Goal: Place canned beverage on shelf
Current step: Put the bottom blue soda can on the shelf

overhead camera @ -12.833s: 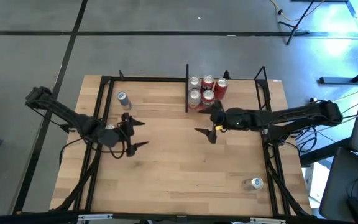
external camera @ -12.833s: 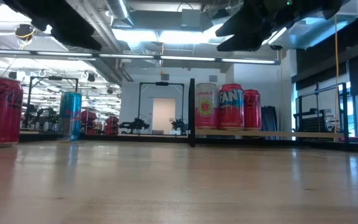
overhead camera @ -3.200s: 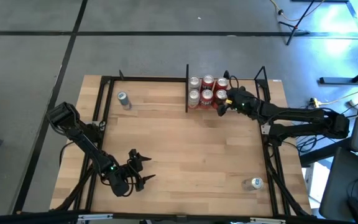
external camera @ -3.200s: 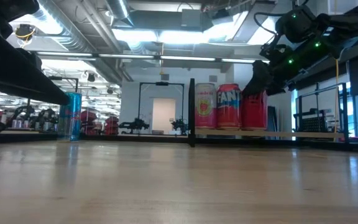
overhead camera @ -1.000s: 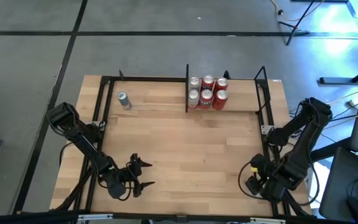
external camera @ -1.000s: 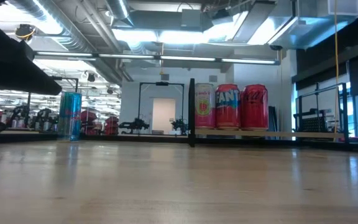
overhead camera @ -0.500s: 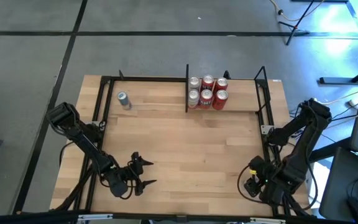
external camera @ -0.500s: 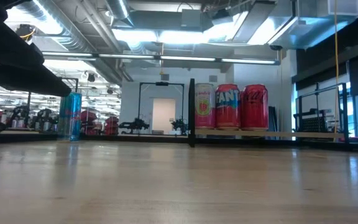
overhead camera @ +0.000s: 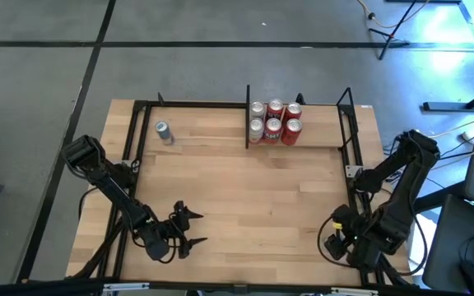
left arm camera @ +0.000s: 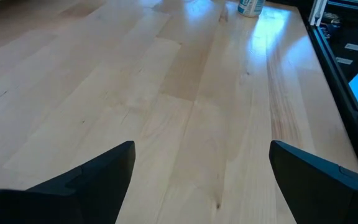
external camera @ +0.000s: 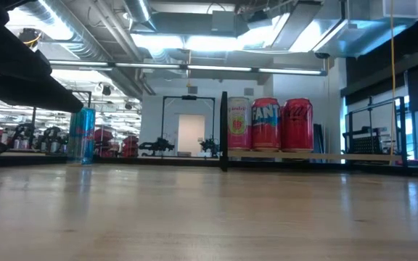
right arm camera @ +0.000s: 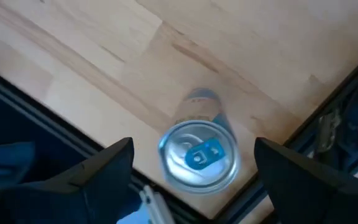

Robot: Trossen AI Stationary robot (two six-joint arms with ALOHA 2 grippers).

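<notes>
Shelf [overhead camera: 315,136] at the desk's [overhead camera: 245,197] far edge, right of a black divider plate [overhead camera: 247,117]; 6 cans [overhead camera: 274,122] stand in it in 2 rows of 3, against the divider. 1 pale blue-topped can [right arm camera: 199,155] stands upright at the desk's near right corner, directly under the right pincer [right arm camera: 191,165], jaws open, not touching it. Slim blue can [overhead camera: 163,131] stands alone far left, outside the shelf. Left pincer [overhead camera: 189,229] open and empty, low over the near left desk.
</notes>
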